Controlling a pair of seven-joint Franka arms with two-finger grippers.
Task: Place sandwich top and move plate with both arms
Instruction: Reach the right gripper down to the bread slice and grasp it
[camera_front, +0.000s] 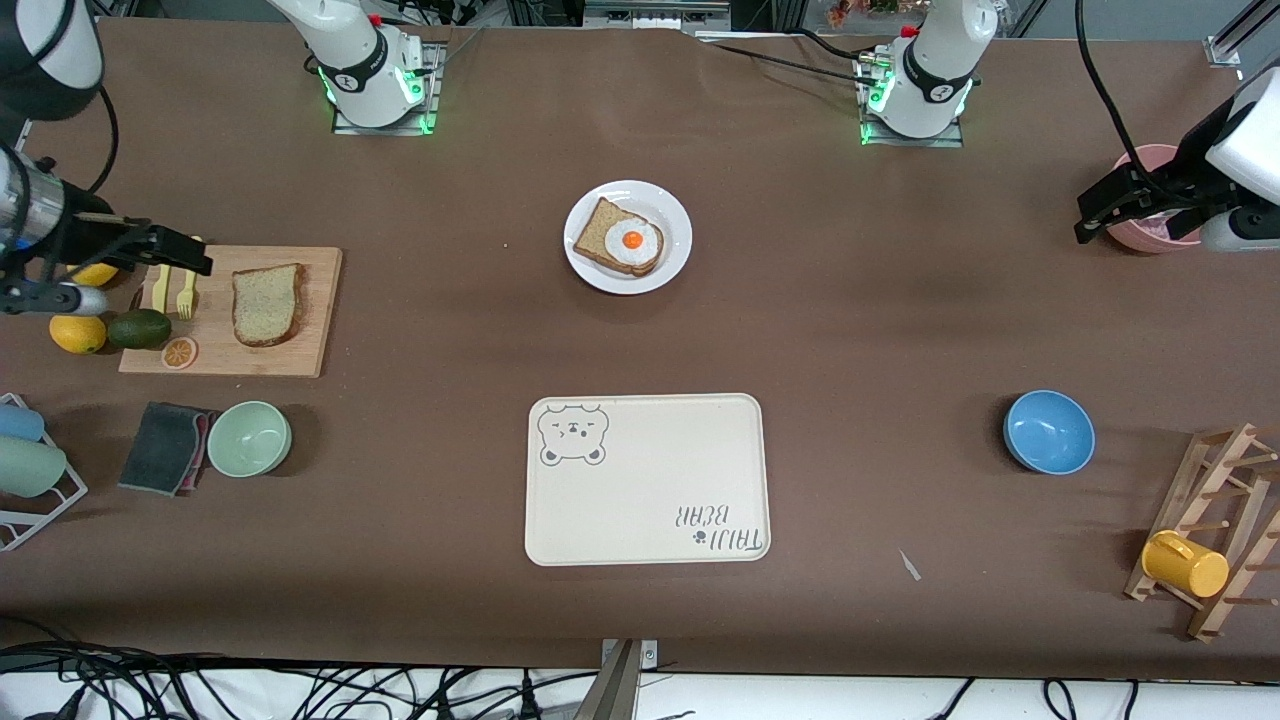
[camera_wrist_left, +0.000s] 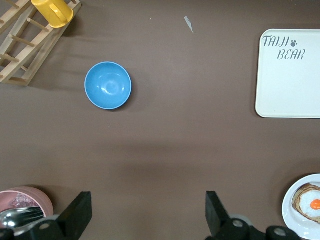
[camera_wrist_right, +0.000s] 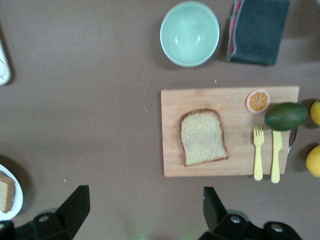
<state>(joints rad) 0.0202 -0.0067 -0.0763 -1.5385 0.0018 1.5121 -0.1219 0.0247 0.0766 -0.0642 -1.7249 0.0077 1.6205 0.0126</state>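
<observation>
Sandwich top (camera_front: 267, 304) flat on cutting board (camera_front: 310, 350) toward right arm's end; plate (camera_front: 672, 215) with egg bread mid-table; right gripper (camera_wrist_right: 142, 210) over the table beside that board, left gripper (camera_wrist_left: 147, 215) apparently over bare table, both spread wide and empty.

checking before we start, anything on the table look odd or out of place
One small thing: a pale scrap lies loose on the bare table, between the tray and the wooden rack. Nothing looks spilled or damaged.

Plate (camera_wrist_right: 11, 197) cut by right wrist edge, pink cup (camera_front: 1150, 215) partly hidden by left arm.
</observation>
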